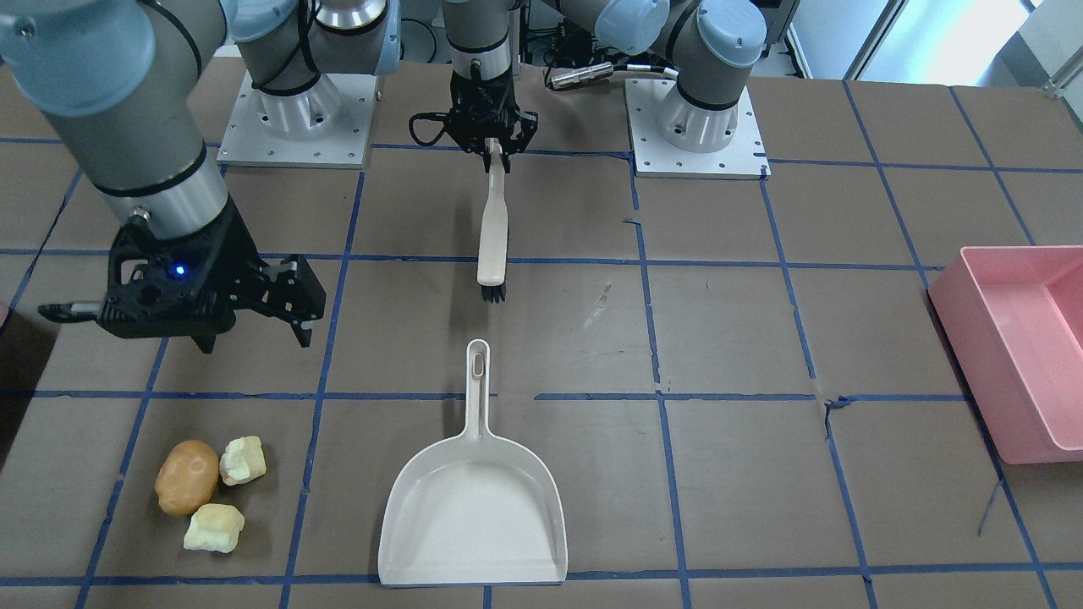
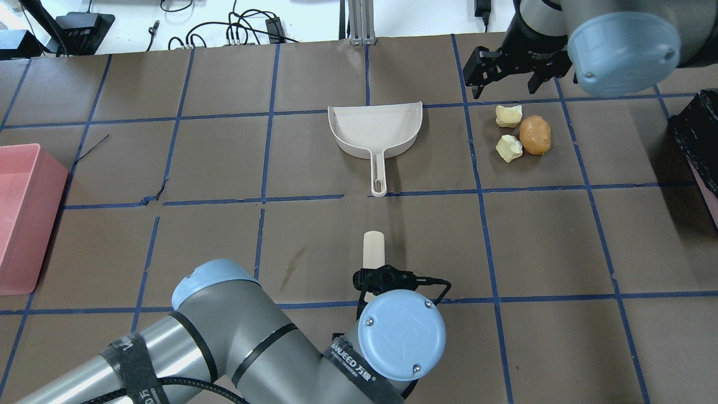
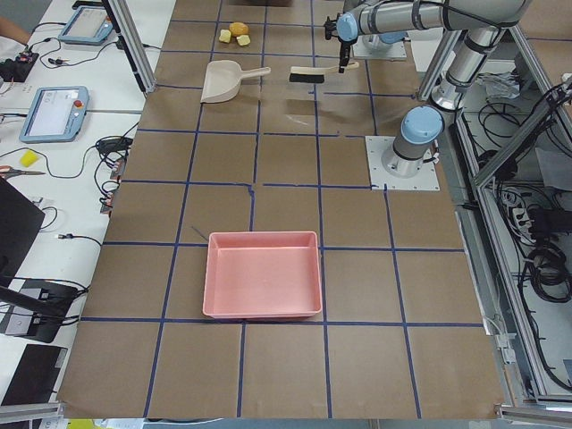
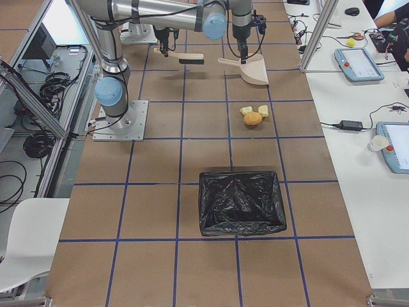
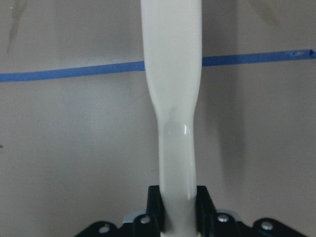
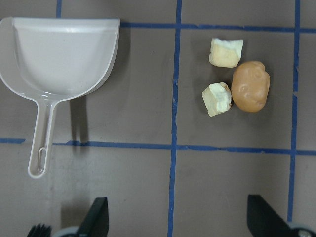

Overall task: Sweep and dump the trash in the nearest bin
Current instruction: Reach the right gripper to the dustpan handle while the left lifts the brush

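The trash lies in a tight cluster: a tan-orange potato-shaped lump (image 1: 186,476) (image 2: 534,134) (image 6: 251,86) and two pale yellow-green foam chunks (image 1: 243,459) (image 1: 214,527) (image 6: 217,98). A cream dustpan (image 1: 474,507) (image 2: 376,129) (image 6: 59,54) lies flat on the table, apart from the trash, its handle toward the robot. My left gripper (image 1: 495,148) (image 5: 177,207) is shut on the handle of a cream brush (image 1: 492,228) (image 2: 373,249) and holds it above the table near the dustpan's handle. My right gripper (image 1: 254,330) (image 2: 505,78) is open and empty, above the table by the trash.
A pink bin (image 1: 1015,338) (image 2: 22,219) stands at the table end on my left. A black-lined bin (image 4: 241,201) (image 2: 698,134) stands at the end on my right, nearer the trash. Blue tape lines grid the brown table (image 1: 728,338).
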Tool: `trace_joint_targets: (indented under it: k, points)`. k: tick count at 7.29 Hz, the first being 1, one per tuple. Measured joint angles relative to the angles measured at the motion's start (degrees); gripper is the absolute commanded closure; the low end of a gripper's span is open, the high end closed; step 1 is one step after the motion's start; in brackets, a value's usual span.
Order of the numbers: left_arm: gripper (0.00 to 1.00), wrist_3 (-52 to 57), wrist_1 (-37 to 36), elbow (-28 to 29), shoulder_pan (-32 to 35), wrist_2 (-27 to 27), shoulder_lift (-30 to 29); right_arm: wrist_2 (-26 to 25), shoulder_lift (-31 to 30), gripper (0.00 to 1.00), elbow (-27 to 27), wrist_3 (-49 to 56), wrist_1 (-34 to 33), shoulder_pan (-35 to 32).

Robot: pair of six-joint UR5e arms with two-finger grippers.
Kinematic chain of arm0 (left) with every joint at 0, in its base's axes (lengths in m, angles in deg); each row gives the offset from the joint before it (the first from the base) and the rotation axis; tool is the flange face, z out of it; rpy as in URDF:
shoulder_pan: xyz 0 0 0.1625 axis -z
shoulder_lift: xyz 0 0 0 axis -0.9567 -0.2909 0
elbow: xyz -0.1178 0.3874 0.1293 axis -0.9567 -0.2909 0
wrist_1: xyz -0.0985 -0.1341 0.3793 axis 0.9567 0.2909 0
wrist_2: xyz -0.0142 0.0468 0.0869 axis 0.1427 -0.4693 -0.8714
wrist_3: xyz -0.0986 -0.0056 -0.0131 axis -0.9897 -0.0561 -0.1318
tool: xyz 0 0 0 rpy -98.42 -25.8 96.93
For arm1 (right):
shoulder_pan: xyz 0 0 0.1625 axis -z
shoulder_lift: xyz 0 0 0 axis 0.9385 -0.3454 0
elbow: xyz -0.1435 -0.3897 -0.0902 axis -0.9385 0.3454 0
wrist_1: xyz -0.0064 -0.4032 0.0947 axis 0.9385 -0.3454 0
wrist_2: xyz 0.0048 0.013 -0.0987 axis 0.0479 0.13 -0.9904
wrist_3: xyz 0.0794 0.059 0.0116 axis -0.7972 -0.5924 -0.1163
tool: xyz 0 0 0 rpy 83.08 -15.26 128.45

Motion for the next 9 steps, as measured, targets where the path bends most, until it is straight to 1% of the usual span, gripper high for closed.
trace_joint_targets:
  k: [1,3,5,7,8,9]
  points:
    - [1.00,2.2,0.1,-0.2,-1.4,-0.1,0.5,0.1,2.2,0.07,0.0,0.0,-3.9,-0.8]
    - [1.00,7.3,0.0,-0.9,-4.6,-0.1,1.6,0.0,5.7,0.07,-0.1,-0.1,-10.7,-1.4]
    - [1.00,11.7,0.0,-1.1,-8.4,-0.1,2.4,-0.2,7.9,0.08,-0.5,-0.5,-15.5,-2.3]
    - [1.00,19.4,0.4,-1.0,-14.8,0.1,3.8,-0.7,10.6,0.08,-1.3,-2.0,-21.4,-5.4]
    - [1.00,23.3,0.4,-0.9,-18.5,0.4,4.3,-1.0,11.2,0.08,-3.0,-3.6,-23.7,-6.8]
    - [1.00,26.9,0.4,-0.8,-22.5,1.8,4.5,-1.1,11.3,0.08,-5.5,-5.6,-26.4,-8.0]
